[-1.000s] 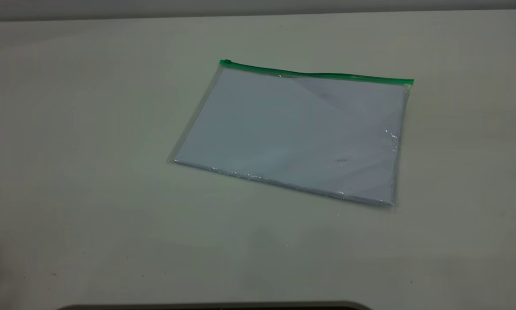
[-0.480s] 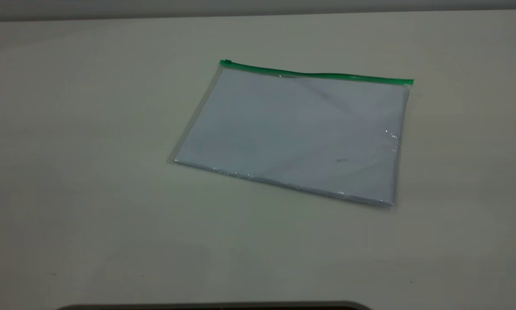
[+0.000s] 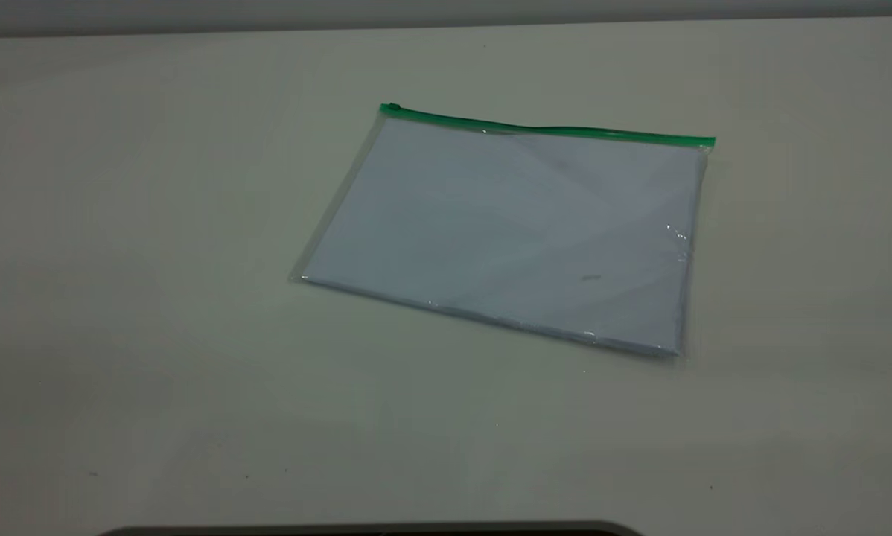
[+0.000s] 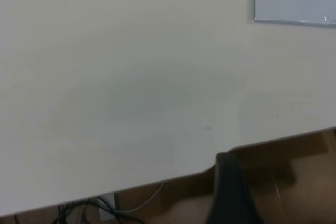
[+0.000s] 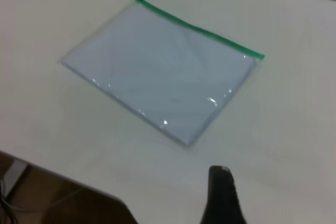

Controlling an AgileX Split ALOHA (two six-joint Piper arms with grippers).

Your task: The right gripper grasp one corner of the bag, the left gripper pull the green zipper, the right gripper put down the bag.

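Lying flat: bag (image 3: 505, 231), green zipper (image 3: 550, 131) shown whole only outside left wrist view; gripper states untellable.

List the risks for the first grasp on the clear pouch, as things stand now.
1. The clear plastic document pouch lies flat on the pale table; its corners offer little edge, so the right gripper, hovering off the near side, may slip or only push it.
2. The thin green zipper strip runs along the far edge, a long reach for the left gripper, which is back by the table's edge.
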